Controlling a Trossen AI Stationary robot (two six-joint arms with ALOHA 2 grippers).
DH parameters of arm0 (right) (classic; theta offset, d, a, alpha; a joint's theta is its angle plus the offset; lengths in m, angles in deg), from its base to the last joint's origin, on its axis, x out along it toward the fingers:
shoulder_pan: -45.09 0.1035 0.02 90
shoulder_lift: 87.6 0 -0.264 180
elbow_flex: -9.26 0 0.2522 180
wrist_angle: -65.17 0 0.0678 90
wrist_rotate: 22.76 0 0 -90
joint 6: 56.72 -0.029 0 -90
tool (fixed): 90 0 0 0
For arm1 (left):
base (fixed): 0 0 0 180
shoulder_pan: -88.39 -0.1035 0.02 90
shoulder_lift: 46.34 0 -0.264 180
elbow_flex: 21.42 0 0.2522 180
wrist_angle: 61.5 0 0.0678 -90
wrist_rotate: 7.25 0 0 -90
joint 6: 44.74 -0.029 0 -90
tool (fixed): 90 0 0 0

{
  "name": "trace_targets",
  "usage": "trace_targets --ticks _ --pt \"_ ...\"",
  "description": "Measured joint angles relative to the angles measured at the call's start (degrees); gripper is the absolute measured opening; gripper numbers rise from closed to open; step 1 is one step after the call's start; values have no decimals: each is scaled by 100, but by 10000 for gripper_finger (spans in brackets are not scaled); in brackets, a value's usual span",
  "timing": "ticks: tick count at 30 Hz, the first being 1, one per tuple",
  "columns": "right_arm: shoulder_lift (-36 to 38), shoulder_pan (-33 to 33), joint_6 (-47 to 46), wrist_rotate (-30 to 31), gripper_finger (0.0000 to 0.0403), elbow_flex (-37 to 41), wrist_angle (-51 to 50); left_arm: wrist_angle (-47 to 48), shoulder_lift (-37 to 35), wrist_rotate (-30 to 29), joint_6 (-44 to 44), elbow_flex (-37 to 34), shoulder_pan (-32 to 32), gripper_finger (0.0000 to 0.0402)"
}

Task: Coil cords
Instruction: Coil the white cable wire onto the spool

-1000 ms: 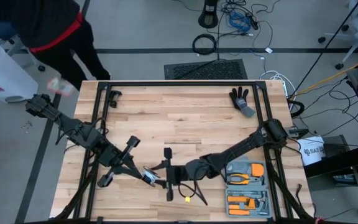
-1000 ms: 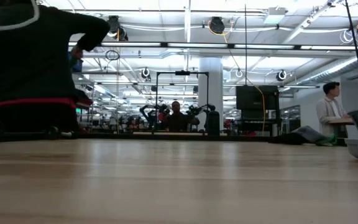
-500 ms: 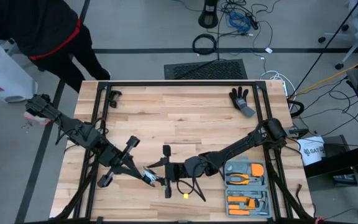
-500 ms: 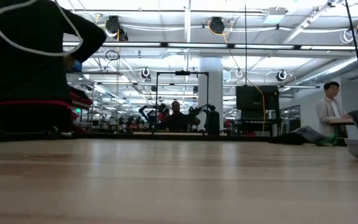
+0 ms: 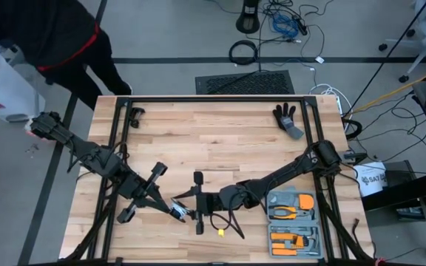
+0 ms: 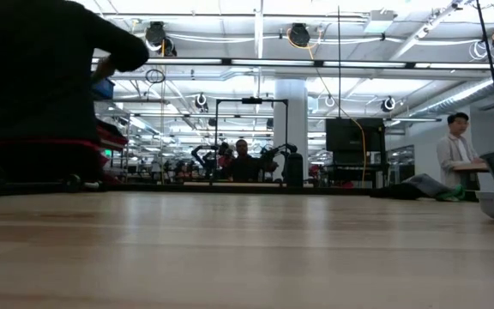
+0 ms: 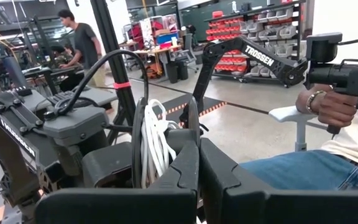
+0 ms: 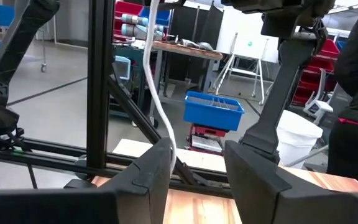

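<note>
High view: on the pale butcher-block table, the left gripper and right gripper meet near the front edge, the reel between them; an open case of orange-handled tools lies at the right, a dark glove near the far edge. Low view: smooth wood grain, with a few things at the right and a person in black beyond the table. Left wrist view: the fingers are pressed together on the thin black disc, white cord wound in rounded loops beside it (a seated person's hand shows behind). Right wrist view: the jaws stand apart, the smooth white strand hanging past one finger; whether it is gripped cannot be told.
</note>
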Motion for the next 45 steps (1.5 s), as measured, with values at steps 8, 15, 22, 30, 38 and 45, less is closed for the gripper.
trace_targets --ticks 8,15,22,30,38,45 --pt "-2 -31 0 -184 60 0 -2 -13 2 0 0 2 -2 2" --pt "-4 -55 134 -479 14 0 -39 -13 2 0 0 2 -2 2" --pt "-4 -59 44 -470 109 0 -46 -13 2 2 0 1 0 2" --pt "-4 -70 26 -454 83 0 -39 -13 2 1 2 2 -2 2" --pt "-4 -90 -22 -432 10 0 -44 -13 2 0 3 2 -1 2" --pt "-4 -85 -296 -435 2 -7 -739 -53 2 2 10 2 0 2"
